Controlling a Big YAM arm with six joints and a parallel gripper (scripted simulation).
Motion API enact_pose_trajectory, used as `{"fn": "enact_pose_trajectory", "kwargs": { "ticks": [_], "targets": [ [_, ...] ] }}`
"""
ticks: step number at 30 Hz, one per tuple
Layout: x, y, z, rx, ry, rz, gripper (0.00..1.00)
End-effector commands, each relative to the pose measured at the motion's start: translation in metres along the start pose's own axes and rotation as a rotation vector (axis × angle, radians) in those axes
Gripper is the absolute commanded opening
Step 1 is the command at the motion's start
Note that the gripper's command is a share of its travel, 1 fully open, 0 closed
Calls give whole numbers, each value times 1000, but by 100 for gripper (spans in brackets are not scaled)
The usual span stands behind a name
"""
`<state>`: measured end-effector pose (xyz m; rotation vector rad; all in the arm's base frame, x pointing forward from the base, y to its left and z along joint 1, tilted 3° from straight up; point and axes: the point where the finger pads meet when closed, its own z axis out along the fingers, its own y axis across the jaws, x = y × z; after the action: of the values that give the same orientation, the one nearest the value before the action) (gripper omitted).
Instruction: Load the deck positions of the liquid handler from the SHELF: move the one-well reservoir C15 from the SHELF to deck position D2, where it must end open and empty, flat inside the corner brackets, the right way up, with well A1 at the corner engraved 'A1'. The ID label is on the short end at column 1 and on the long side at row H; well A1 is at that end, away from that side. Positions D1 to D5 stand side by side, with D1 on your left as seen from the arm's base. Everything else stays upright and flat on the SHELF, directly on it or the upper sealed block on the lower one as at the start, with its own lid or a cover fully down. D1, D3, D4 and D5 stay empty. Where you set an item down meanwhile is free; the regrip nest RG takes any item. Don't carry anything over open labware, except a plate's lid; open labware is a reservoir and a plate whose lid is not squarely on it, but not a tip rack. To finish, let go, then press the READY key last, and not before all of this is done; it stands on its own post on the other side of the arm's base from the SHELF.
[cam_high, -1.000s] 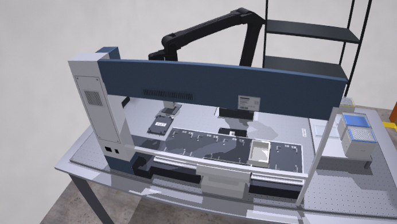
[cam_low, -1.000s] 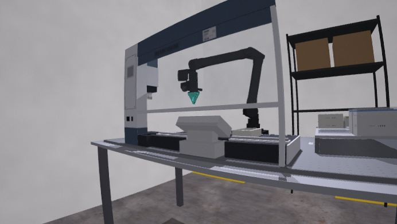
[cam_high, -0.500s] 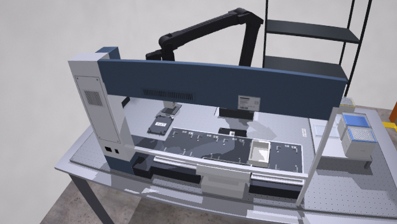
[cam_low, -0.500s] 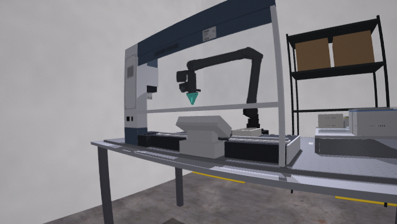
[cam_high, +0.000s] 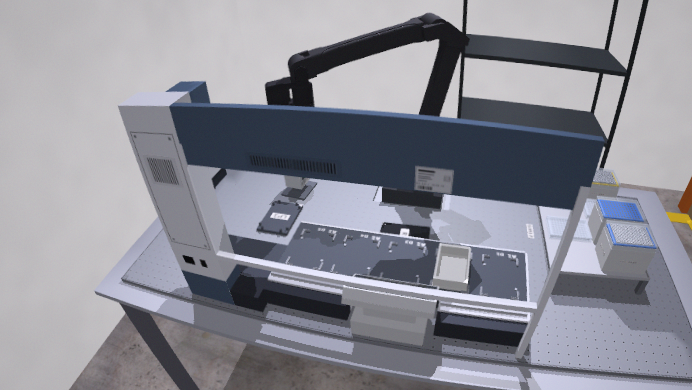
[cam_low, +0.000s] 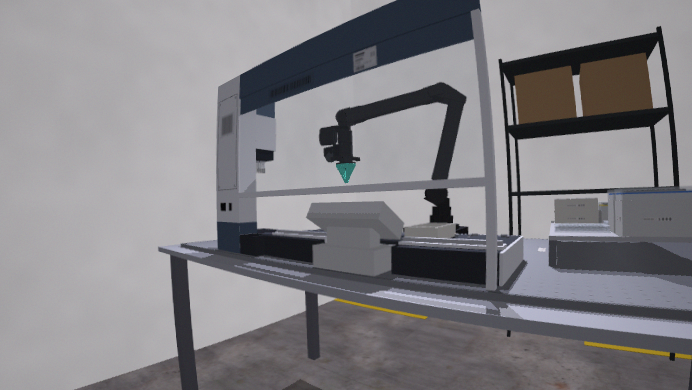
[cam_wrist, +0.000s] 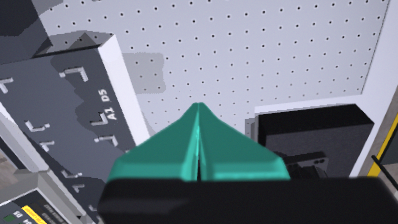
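The white open one-well reservoir (cam_high: 452, 267) sits flat on the dark deck (cam_high: 400, 255), in the second bracket position from the right in the top view; it also shows low behind the frame in the exterior view (cam_low: 430, 229). It looks empty. My gripper (cam_low: 346, 172) hangs high in the air, far from the reservoir, past the other end of the deck. Its teal fingers (cam_wrist: 199, 107) are shut together with nothing between them. In the wrist view they are over perforated table beside the deck end marked D5 (cam_wrist: 103, 96). In the top view the blue beam hides the fingers.
A dark block (cam_wrist: 312, 131) stands on the table just right of the fingers. A dark labelled pad (cam_high: 280, 217) lies near the deck's left end. The black RG nest (cam_high: 405, 231) lies behind the deck. The SHELF (cam_high: 590, 245) holds blue-topped boxes (cam_high: 625, 222) and a clear plate (cam_high: 565, 227).
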<state>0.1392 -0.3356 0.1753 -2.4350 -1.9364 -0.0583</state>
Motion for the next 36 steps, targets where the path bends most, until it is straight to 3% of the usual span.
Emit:
{"fn": "enact_pose_trajectory", "kwargs": {
  "ticks": [1, 18, 20, 21, 25, 36],
  "targets": [
    [-4, -21, -13, -10, -23, -23, 0],
    [-12, -89, -11, -6, -23, -23, 0],
    [-23, -85, -25, -21, -60, -23, 0],
    [-15, -82, -10, -16, -45, -40, 0],
    [-16, -79, 6, -6, -18, -45, 0],
    [-16, -79, 21, -5, -17, -45, 0]
  ]
}}
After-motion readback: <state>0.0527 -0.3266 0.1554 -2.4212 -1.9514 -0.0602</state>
